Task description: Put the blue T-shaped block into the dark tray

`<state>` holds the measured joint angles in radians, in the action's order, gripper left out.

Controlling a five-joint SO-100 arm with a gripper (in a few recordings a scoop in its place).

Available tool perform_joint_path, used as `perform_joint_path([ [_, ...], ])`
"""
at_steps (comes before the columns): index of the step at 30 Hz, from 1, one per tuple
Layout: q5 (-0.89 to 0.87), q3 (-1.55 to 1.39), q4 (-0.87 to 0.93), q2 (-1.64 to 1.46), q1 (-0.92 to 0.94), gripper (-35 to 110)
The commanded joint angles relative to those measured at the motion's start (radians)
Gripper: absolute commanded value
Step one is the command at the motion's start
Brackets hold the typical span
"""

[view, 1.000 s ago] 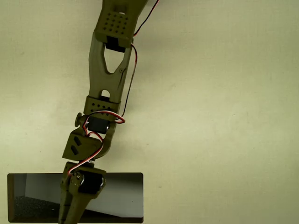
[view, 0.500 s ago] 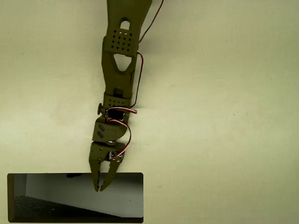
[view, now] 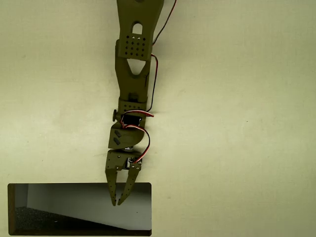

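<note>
Tabletop [view: 237, 123]: pale cream, bare
Dark tray [view: 49, 227]: bottom left corner, pale grey slanted patch inside
Olive arm [view: 133, 74]: reaches down from top
Hand [view: 117, 202]: tips over tray's top edge, fingers nearly together, holding nothing

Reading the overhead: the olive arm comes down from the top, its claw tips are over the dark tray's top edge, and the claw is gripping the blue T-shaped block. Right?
Not quite. In the overhead view the claw holds nothing; its fingers are nearly together with no blue between them. The rest stands: the olive arm comes down from the top, and the tips lie over the top edge of the dark tray.
</note>
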<state>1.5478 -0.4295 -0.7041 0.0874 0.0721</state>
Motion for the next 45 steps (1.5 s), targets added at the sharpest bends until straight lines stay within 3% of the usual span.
perform_joint_path([
  [1, -0.003, 0.075, 0.008, 0.038, -0.014, 0],
  [11, 0.066, 0.132, 0.043, 0.069, -0.072, 0],
  [45, 0.067, 0.129, 0.043, 0.069, -0.072, 0],
])
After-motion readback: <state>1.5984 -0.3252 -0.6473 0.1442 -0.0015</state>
